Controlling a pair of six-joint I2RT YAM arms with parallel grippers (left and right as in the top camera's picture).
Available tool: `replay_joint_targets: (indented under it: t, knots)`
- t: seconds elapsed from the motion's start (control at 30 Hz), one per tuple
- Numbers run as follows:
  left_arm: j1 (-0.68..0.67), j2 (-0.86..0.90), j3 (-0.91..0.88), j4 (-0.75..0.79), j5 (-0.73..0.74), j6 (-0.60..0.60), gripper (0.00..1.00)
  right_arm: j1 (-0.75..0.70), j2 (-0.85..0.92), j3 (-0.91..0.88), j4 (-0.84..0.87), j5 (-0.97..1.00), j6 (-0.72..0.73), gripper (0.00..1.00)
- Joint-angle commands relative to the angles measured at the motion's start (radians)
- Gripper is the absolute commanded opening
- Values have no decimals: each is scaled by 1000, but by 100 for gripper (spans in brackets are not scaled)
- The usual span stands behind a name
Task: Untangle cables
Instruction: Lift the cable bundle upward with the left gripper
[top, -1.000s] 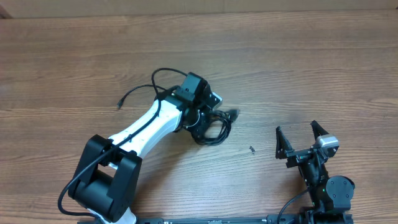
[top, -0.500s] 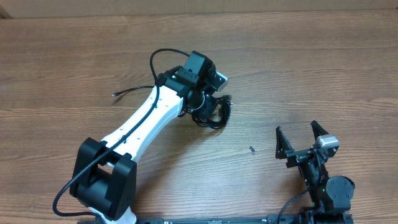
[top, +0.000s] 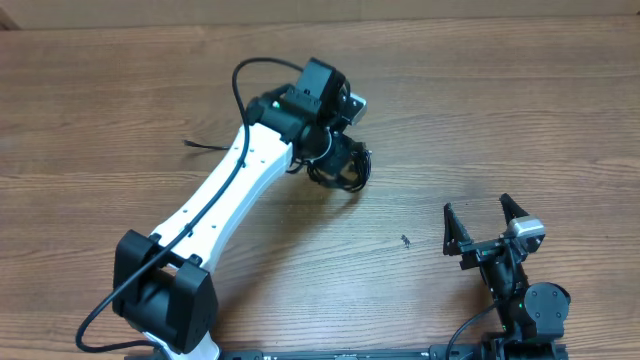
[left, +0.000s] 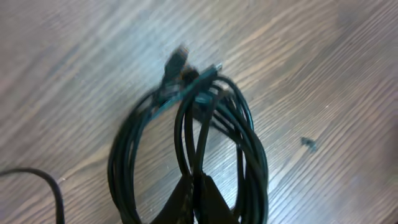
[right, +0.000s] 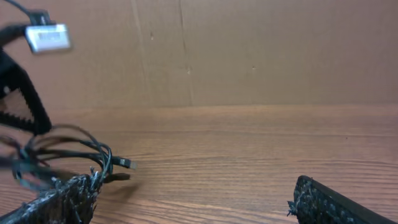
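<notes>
Looping black cables (left: 255, 149), tangled coil

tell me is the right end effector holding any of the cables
No, the right end effector stands open with nothing between its fingers, well apart from the cables.

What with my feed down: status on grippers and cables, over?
Left gripper shut on the cables, tangled bundle. Right gripper open, well apart. Nothing blocking.
</notes>
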Motion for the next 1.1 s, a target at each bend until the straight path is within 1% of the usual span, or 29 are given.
replay_joint_targets:
  t: [0.0,0.23,0.4,0.53,0.57,0.63,0.7,0.8,0.97,1.07]
  knots:
    - [-6,1,116,-48,2,-40,4,-3,-9,-11,6,3,8,100]
    - [-6,-5,206,-161,3,-56,4,-3,-9,-11,6,3,8,100]
    - [-6,-5,244,-214,16,-130,4,-3,-9,-11,6,3,8,100]
    - [-6,-5,265,-217,101,-137,4,-3,-9,-11,7,7,8,100]
    - [-6,-5,270,-217,129,-142,4,-3,-9,-11,34,7,14,100]
    - [-6,-5,277,-220,169,-172,4,-3,-9,-7,65,4,66,100]
    - [-6,-5,281,-220,195,-204,4,-3,-9,12,56,-19,82,100]
    - [-6,-5,282,-220,219,-253,4,-3,-9,78,-22,-64,83,100]
    - [-6,-5,282,-220,264,-362,4,-3,-7,273,-279,-69,68,100]
    - [-6,-5,282,-220,291,-423,4,-1,13,345,-335,-73,118,100]
